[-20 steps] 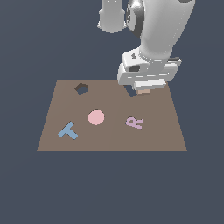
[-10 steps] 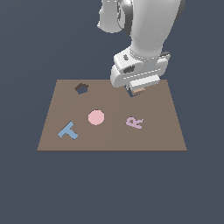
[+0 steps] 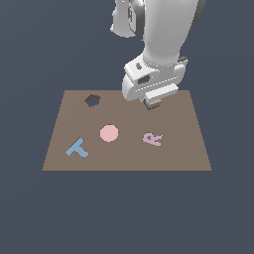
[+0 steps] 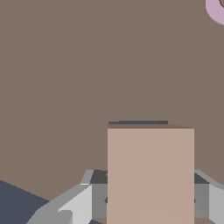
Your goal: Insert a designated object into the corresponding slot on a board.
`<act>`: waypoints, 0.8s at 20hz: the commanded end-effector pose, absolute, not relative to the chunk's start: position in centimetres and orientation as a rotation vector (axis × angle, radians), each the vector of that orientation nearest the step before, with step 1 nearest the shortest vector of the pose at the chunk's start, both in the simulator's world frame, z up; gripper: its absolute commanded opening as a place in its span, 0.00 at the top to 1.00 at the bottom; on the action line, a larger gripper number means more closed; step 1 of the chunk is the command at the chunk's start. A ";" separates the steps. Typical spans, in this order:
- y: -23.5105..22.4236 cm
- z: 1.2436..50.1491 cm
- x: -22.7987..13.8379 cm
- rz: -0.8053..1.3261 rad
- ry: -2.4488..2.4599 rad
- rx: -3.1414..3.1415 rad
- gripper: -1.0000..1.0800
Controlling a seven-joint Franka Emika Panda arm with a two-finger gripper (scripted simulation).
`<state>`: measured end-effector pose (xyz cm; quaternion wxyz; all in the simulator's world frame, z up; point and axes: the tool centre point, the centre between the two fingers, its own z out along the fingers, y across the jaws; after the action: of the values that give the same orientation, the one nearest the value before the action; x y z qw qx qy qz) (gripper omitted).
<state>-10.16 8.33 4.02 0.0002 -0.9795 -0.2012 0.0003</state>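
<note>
My gripper (image 3: 154, 102) hangs low over the back of the brown board (image 3: 173, 149), shut on the designated object (image 3: 155, 102), a small tan block. In the wrist view the block (image 4: 150, 175) fills the near centre, with a grey finger (image 4: 94, 192) on each side of it. The slot shows only as a thin dark strip (image 4: 138, 122) just past the block's edge. In the exterior view the arm and block hide most of it.
A dark pentagon cut-out (image 3: 92, 100) lies at the board's back, on the exterior view's left. A pink disc (image 3: 109, 133), a lilac letter R (image 3: 152, 138) and a blue T (image 3: 77, 148) rest nearer the front. An edge of the R (image 4: 216, 11) shows in the wrist view.
The gripper has carried the block towards the exterior view's left and then lower, closer to the board. The shapes on the board have not moved.
</note>
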 end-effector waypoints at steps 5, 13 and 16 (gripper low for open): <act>8.3 4.0 -10.1 0.001 -0.639 -3.075 1.00; 8.3 3.0 -10.1 0.001 -0.640 -3.077 1.00; 8.3 3.0 -10.1 0.001 -0.640 -3.077 0.04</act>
<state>-10.11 8.27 3.06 -0.0003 -0.9791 -0.2035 0.0007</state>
